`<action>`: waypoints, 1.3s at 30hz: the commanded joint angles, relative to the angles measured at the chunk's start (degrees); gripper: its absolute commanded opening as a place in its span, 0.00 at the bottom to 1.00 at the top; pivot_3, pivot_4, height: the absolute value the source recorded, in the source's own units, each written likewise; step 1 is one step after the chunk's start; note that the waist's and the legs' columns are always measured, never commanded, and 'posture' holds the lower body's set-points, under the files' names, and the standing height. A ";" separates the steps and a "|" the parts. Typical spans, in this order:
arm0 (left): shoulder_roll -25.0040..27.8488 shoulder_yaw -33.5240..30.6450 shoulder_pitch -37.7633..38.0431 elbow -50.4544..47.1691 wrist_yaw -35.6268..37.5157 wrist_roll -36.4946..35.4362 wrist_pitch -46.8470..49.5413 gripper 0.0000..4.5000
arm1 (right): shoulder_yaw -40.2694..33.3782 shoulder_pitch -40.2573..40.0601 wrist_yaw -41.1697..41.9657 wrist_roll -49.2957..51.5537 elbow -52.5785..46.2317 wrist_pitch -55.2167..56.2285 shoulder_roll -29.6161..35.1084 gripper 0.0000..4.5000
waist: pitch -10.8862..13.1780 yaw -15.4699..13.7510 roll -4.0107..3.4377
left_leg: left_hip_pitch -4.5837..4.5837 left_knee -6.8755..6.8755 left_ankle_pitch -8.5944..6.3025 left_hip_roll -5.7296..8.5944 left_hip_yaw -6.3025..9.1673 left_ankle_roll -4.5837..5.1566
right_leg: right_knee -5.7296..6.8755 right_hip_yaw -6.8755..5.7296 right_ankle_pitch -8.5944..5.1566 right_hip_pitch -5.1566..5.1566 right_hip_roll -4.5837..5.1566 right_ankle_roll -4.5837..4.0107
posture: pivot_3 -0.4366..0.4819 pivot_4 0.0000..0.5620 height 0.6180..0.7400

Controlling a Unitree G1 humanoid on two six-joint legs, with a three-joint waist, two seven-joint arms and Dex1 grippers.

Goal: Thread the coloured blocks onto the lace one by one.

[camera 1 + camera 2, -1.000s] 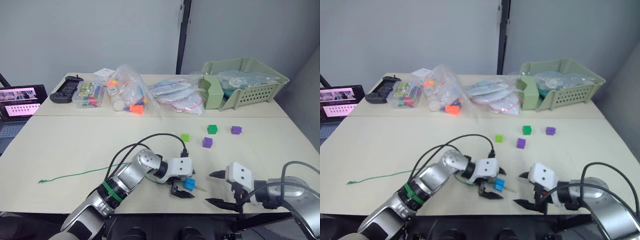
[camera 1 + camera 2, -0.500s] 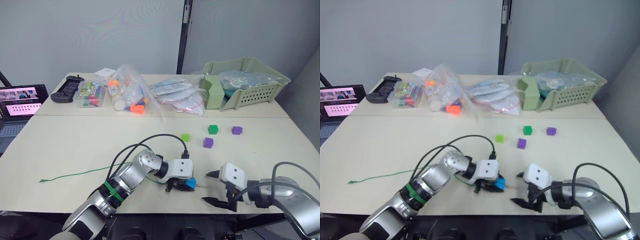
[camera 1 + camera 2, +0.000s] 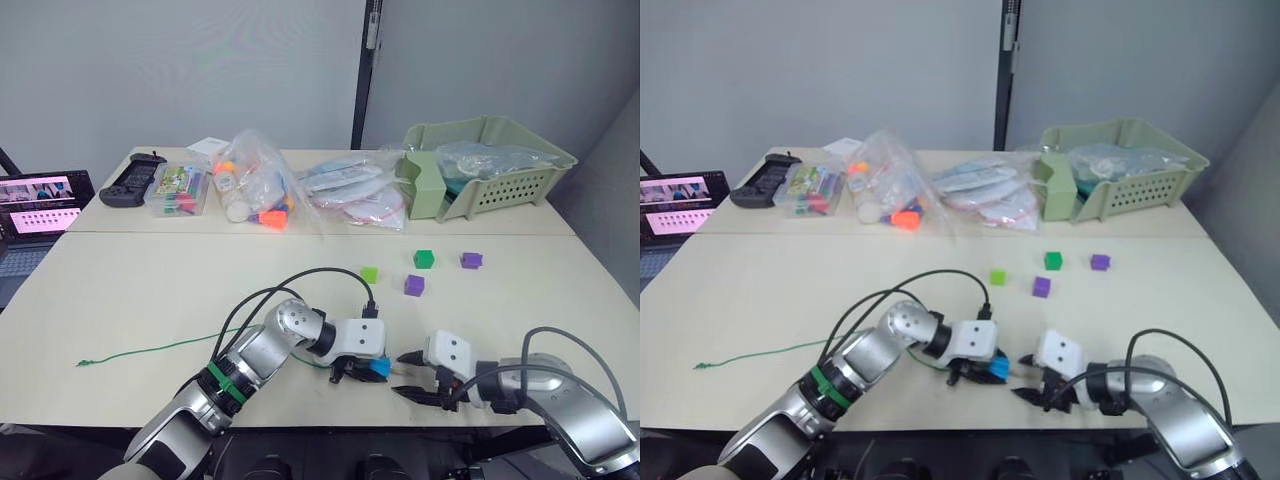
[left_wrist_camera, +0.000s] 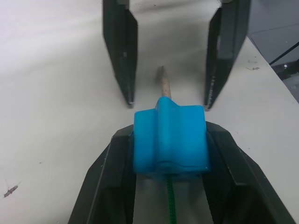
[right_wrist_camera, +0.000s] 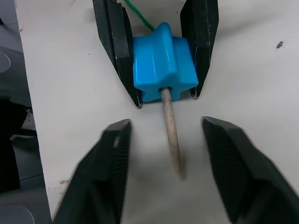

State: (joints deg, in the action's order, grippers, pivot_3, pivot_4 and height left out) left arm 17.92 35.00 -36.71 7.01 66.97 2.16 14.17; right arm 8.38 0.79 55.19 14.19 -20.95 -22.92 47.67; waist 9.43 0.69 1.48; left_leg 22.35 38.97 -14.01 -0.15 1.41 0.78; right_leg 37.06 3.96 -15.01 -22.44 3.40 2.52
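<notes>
Near the front edge of the table [image 3: 120, 290], the left end effector [image 3: 368, 372] was clamped on the blue block [image 3: 379, 368], one black finger on each side of it. The lace [image 3: 150, 349] ran through the block: its green string entered on the left end effector's side, and its stiff pale tip [image 5: 171, 135] stuck out of the far face and lay on the table.

The right end effector [image 3: 408, 375] faced the blue block from the other side, fingers spread apart and gripping nothing. The pale tip lay between those two fingers; no contact with either was visible.

From the blue block the green string trailed away across the table towards the robot's left, ending in a small knot [image 3: 81, 363].

Farther back from the blue block, loose on the table, were the light green block [image 3: 370, 274], the dark green block [image 3: 424, 258], and two purple blocks [image 3: 414, 285] [image 3: 471, 260]. Beyond them stood a pale green basket [image 3: 520, 180] and bagged toys [image 3: 255, 190].
</notes>
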 commanded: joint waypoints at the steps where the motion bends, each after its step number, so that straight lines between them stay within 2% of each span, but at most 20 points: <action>1: 0.63 -0.05 0.36 -1.25 0.68 0.21 -0.62 0.30 | -0.54 -0.84 -0.93 -3.09 2.76 0.53 1.53 0.21 | 0.00 -0.01 0.00 | -0.09 -0.01 0.00 0.00 -0.01 0.00 | -0.03 0.00 -0.01 0.11 0.00 0.01 | 0.48 0.27 1.00; 4: 1.49 -0.51 0.74 -1.72 1.01 -0.10 -0.69 0.30 | -0.58 -1.19 -0.98 -3.40 3.41 1.38 1.98 0.00 | 0.00 -0.08 0.00 | -0.13 0.01 0.00 0.00 0.00 0.00 | -0.04 0.00 -0.02 0.16 0.01 0.03 | 0.48 0.27 1.00; 8: 4.37 -2.55 1.55 -1.74 1.79 -0.85 -1.50 0.30 | -0.45 -0.93 -0.75 -2.82 3.14 2.14 1.72 0.00 | -0.01 -0.01 0.00 | -0.14 0.00 0.00 -0.01 0.01 0.00 | -0.04 -0.01 -0.02 0.17 0.01 0.03 | 0.48 0.27 1.00; 13: 11.24 -6.27 2.90 3.10 2.03 -0.19 -7.55 0.30 | 0.28 0.49 -0.15 -2.57 1.75 2.09 1.77 0.00 | -0.01 0.17 0.00 | -0.18 -0.03 0.00 -0.07 0.02 0.00 | -0.03 -0.01 -0.01 0.16 -0.01 0.02 | 0.48 0.27 1.00; 16: 15.90 -10.24 4.10 4.92 3.84 -2.74 -8.13 0.30 | 0.38 1.76 0.43 -2.36 1.05 1.52 1.83 0.00 | -0.01 0.45 0.00 | -0.23 -0.04 0.00 -0.10 0.00 0.00 | -0.02 0.00 -0.01 0.17 -0.02 0.01 | 0.48 0.27 1.00; 21: 30.23 -18.91 9.32 10.14 9.15 -6.32 -13.73 0.30 | 0.48 3.42 1.46 -2.56 -0.01 0.94 2.16 0.00 | -0.01 1.67 -0.01 | -0.33 -0.20 -0.01 -0.46 -0.03 0.00 | 0.00 0.00 -0.03 0.13 -0.17 -0.10 | 0.48 0.27 1.00; 26: 40.14 -25.93 14.88 19.88 13.63 -9.02 -20.01 0.30 | 0.36 4.47 2.22 -2.69 0.87 1.46 2.28 0.00 | -0.02 1.93 -0.04 | -0.43 -0.42 -0.03 -0.63 -0.11 0.02 | 0.03 -0.02 -0.14 0.05 -0.24 -0.28 | 0.48 0.27 1.00; 34: 44.82 -27.47 12.57 34.43 18.79 -6.55 -31.49 0.30 | 1.19 6.28 3.40 -3.26 2.45 2.19 1.72 0.00 | -0.02 1.77 -0.05 | -0.35 -0.45 -0.03 -0.63 -0.23 0.02 | 0.04 -0.04 -0.15 -0.08 -0.22 -0.30 | 0.48 0.27 1.00; 39: 44.99 -28.01 12.65 36.78 20.90 -7.05 -33.37 0.30 | 1.56 7.16 3.65 -3.40 2.66 2.13 1.26 0.00 | -0.02 1.96 -0.06 | -0.33 -0.63 -0.03 -0.67 -0.45 0.02 | 0.09 0.00 -0.14 -0.32 -0.22 -0.33 | 0.48 0.27 1.00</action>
State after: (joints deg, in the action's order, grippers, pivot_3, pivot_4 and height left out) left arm 62.10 6.29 -25.29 41.82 86.44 -6.91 -19.08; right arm 10.33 7.17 58.69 11.09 -17.73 -21.54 49.09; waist 9.41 2.65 1.42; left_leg 22.05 38.34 -14.04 -0.83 0.93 0.80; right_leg 37.18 3.96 -15.14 -22.83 3.17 2.18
